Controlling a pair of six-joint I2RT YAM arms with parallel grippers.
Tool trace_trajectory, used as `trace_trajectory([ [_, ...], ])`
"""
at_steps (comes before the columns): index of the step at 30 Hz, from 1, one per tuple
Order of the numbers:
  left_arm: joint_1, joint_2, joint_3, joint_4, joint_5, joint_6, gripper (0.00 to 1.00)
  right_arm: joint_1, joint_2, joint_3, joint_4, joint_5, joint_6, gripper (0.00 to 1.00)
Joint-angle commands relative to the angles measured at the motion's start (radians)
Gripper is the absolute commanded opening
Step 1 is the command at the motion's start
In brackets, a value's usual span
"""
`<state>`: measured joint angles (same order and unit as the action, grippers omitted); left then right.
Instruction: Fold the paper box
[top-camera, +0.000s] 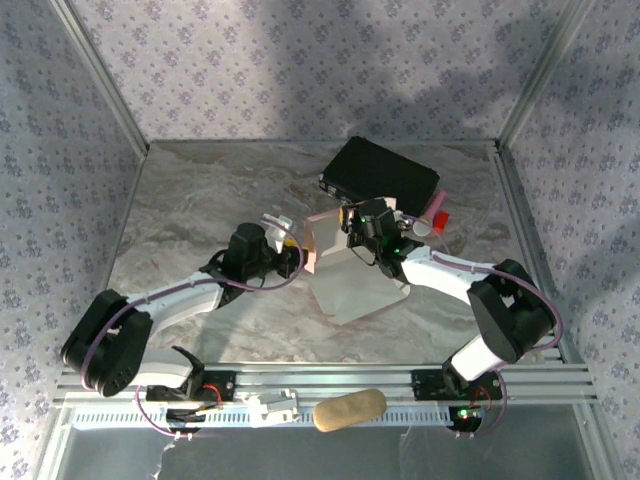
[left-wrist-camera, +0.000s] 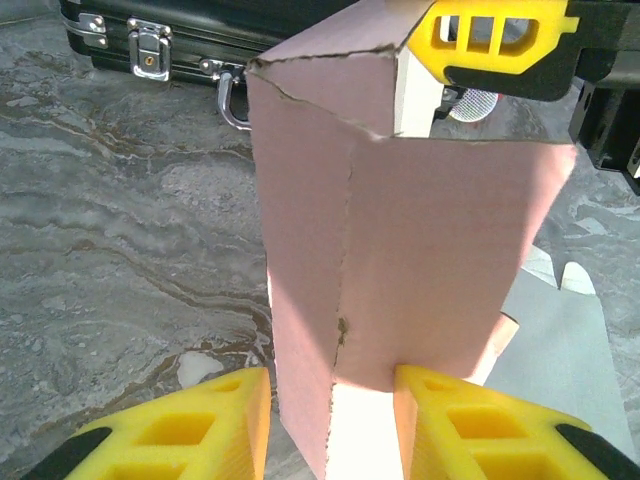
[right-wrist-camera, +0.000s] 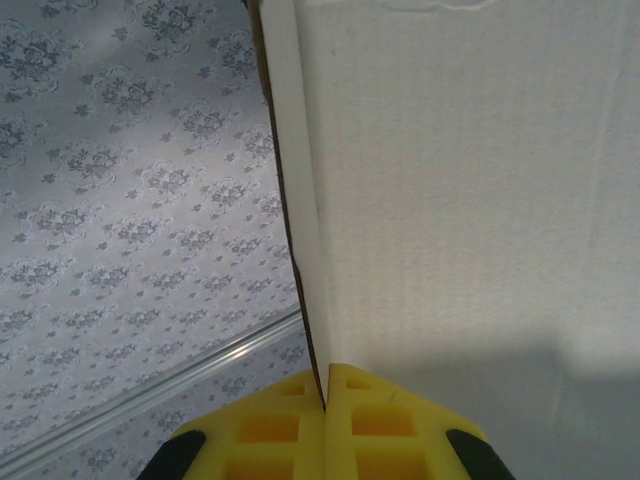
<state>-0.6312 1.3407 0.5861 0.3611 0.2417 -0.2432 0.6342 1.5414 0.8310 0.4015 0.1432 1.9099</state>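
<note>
- Well, I see the right gripper (right-wrist-camera: 325, 388) clamped on the paper box (left-wrist-camera: 400, 250).
- The left gripper (left-wrist-camera: 332, 385) straddles it; grip I cannot tell.
- Marbled grey table (top-camera: 200, 200), flowered walls (top-camera: 300, 60).

The top view looks down from behind the arm bases (top-camera: 200, 385) over the whole surface (top-camera: 200, 200). The left wrist camera faces forward past its fingers (left-wrist-camera: 480, 425), close against the paper box (left-wrist-camera: 420, 260). The right wrist camera looks up that same box toward the wall (right-wrist-camera: 120, 200).

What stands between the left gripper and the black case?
The paper box, its panels raised, stands between the left gripper and the black case, as the left wrist view shows.
</note>
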Motion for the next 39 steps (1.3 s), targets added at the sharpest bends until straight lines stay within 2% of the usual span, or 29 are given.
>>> trace_trajectory([
  [1,-0.011,0.032,0.025,0.045,-0.025,0.030,0.37,0.014,0.013,0.004,0.012,0.009,-0.008,0.00],
  [10,-0.037,0.089,0.045,0.050,-0.120,0.044,0.37,0.041,0.029,-0.034,0.070,0.050,-0.047,0.00],
  [23,-0.067,0.122,-0.022,0.112,-0.223,0.048,0.37,0.114,0.046,-0.224,0.420,0.194,-0.141,0.00],
  [31,-0.105,0.139,-0.023,0.113,-0.285,0.051,0.37,0.147,0.147,-0.296,0.648,0.205,-0.191,0.00],
  [39,-0.135,0.150,-0.016,0.107,-0.363,0.052,0.34,0.167,0.162,-0.310,0.670,0.221,-0.206,0.00],
])
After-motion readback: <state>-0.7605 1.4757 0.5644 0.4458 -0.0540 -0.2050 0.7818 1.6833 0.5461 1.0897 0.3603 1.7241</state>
